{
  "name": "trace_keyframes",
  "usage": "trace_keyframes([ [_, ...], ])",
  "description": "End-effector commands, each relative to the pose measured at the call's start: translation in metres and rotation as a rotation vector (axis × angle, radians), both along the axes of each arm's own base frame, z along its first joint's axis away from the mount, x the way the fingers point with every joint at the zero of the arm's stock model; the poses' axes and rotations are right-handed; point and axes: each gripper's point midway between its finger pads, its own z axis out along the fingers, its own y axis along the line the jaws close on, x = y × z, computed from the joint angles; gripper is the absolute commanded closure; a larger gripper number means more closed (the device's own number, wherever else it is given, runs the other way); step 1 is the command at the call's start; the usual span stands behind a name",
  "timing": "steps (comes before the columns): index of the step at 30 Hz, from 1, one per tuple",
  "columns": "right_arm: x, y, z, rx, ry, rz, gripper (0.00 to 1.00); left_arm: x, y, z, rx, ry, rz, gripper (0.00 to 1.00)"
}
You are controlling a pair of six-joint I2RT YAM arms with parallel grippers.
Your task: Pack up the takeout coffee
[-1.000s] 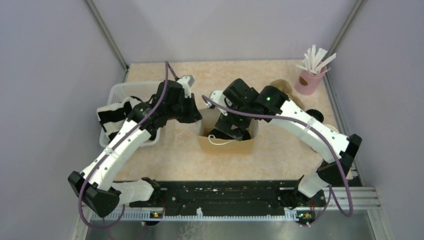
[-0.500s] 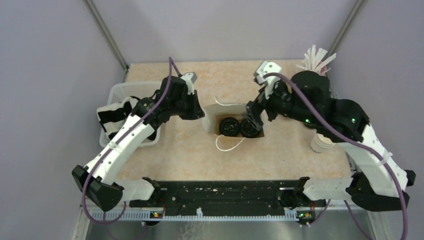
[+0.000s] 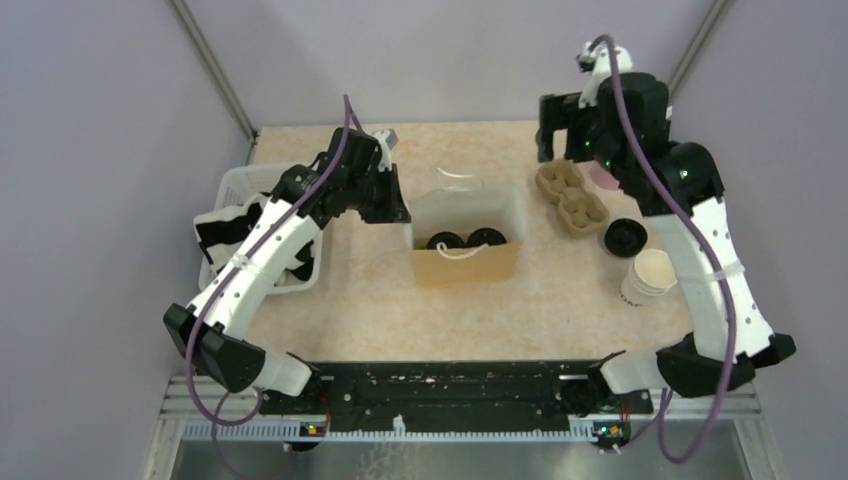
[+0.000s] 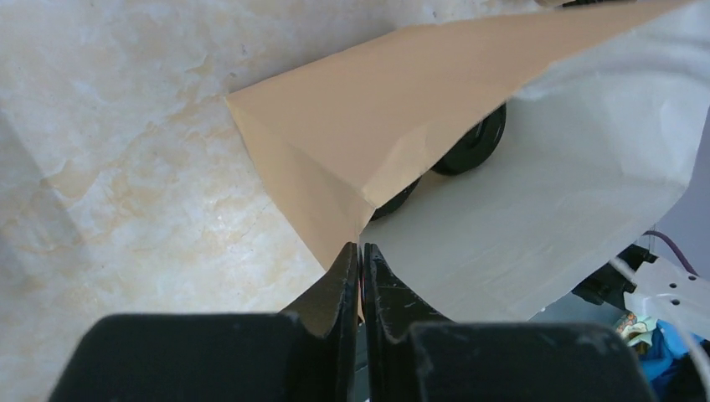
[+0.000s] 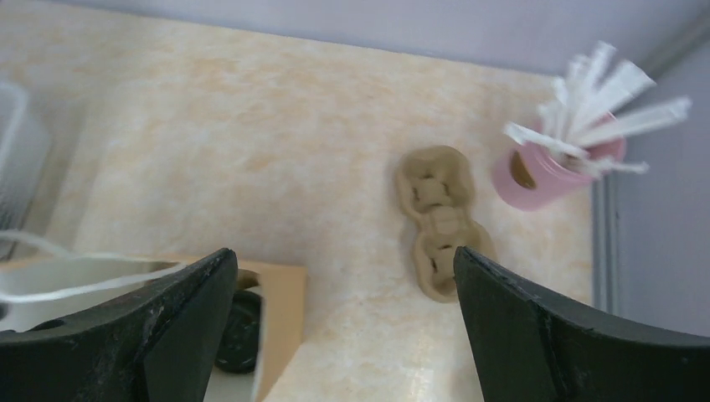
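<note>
The brown paper bag [image 3: 467, 262] stands open mid-table. Two takeout coffees sit inside it, showing as black lids [image 3: 445, 241] [image 3: 487, 237]. My left gripper [image 3: 400, 213] is shut on the bag's left rim; in the left wrist view the fingers [image 4: 362, 251] pinch the paper edge of the bag [image 4: 377, 126], with a lid [image 4: 473, 146] showing past it. My right gripper [image 3: 553, 130] is open and empty, raised high over the back right. In the right wrist view it [image 5: 345, 264] hangs above the table, with the bag's corner [image 5: 280, 293] and a lid [image 5: 239, 327] at lower left.
A pulp cup carrier [image 3: 572, 195] [image 5: 439, 222] lies right of the bag. A loose black lid [image 3: 624, 237] and a lidless white cup [image 3: 648, 275] stand further right. The pink cup of straws [image 5: 544, 172] is at the back right. A white basket [image 3: 240, 183] is at the left.
My right gripper has come out of the bag, open, and risen to the back right. The bag's mouth stands about as wide as before. My left gripper still holds the rim.
</note>
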Motion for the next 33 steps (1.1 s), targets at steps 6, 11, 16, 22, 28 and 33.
trace_keyframes([
  [6,0.071,-0.101,-0.061,0.089,0.226,-0.332,0.02,0.007,0.001,-0.006,-0.004,0.066,-0.013,0.85],
  [11,0.106,-0.135,-0.082,0.018,0.244,-0.434,0.05,0.014,0.000,0.010,-0.023,-0.027,-0.052,0.66],
  [16,0.141,-0.156,-0.108,-0.072,0.276,-0.484,0.27,0.012,-0.001,0.040,-0.056,-0.166,-0.131,0.48],
  [22,0.175,-0.159,-0.131,-0.167,0.287,-0.533,0.36,0.002,0.008,0.066,-0.048,-0.310,-0.184,0.40],
  [28,0.188,-0.153,-0.142,-0.329,0.240,-0.634,0.43,-0.004,0.021,0.076,-0.006,-0.388,-0.189,0.40],
  [33,0.193,-0.152,-0.138,-0.469,0.167,-0.708,0.44,-0.008,0.028,0.078,0.016,-0.414,-0.190,0.41],
])
